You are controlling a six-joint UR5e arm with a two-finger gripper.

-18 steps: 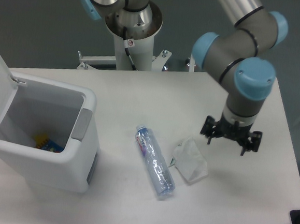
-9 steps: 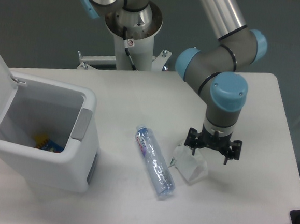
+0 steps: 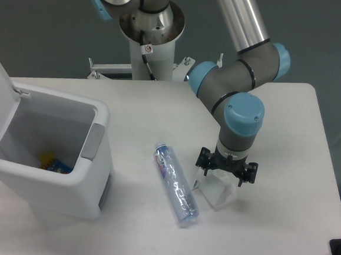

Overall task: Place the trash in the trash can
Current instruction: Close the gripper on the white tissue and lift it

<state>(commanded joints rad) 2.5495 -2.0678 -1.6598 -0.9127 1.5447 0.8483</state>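
Camera view: the end effector (image 3: 226,170) hung open directly above the crumpled paper packet (image 3: 216,190), bottle (image 3: 175,182) lying left.

A clear crushed plastic bottle (image 3: 176,184) with a blue cap and a blue-red label is laid flat on the table, cap end pointed away from the camera. Just to its right a crumpled white paper packet (image 3: 215,191) is seen, partly covered from above. At the left a large white trash can (image 3: 93,180) is placed, its lid opened, a grey panel on its rim
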